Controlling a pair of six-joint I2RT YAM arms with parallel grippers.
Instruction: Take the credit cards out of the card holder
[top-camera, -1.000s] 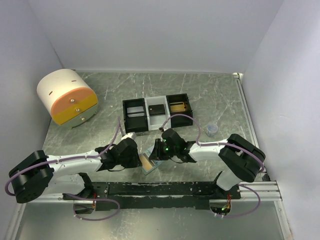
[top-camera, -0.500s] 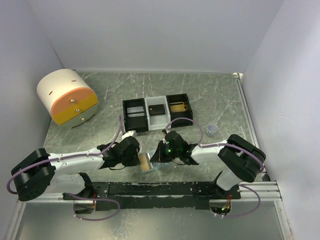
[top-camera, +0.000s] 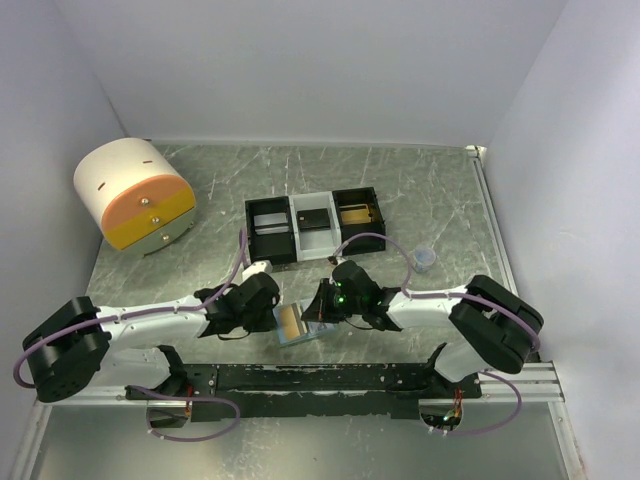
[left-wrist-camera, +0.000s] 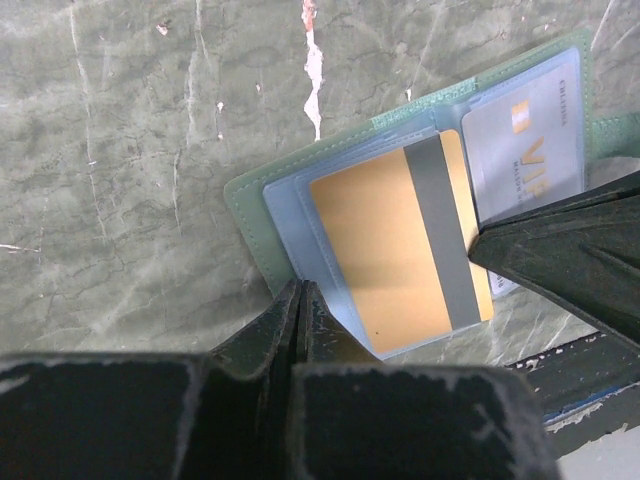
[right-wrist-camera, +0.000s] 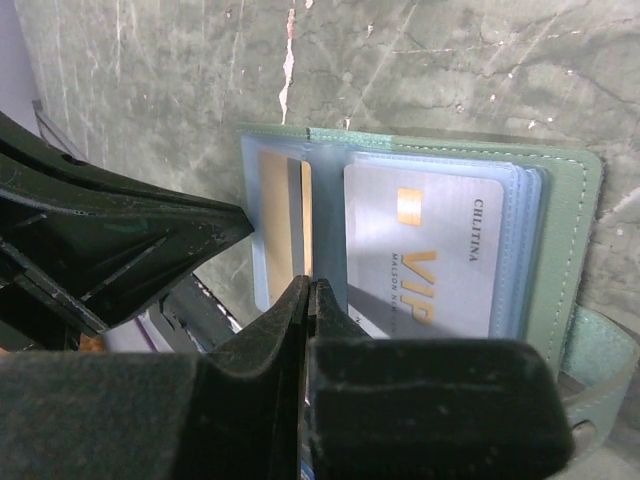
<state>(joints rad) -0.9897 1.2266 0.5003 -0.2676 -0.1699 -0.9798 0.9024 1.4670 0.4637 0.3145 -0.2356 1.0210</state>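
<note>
While the left gripper (left-wrist-camera: 300, 292) and right gripper (right-wrist-camera: 306, 285) sit closed at the open card holder (left-wrist-camera: 250, 215) by the worktop's (top-camera: 400, 190) near edge, we risk nipping only its plastic and dragging it along, cards (left-wrist-camera: 385, 255) and all.

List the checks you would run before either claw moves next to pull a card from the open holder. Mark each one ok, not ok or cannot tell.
1. Card holder lies open, both panels showing: ok.
2. Orange card visible inside its clear sleeve: ok.
3. White VIP card out of the holder: not ok, it sits in the other panel.
4. Left claw shut at the holder's edge: ok.
5. Left claw pinching the holder or a card: cannot tell.
6. Right claw gripping a card: cannot tell; it is shut, with its tips over the orange card's panel.
</note>
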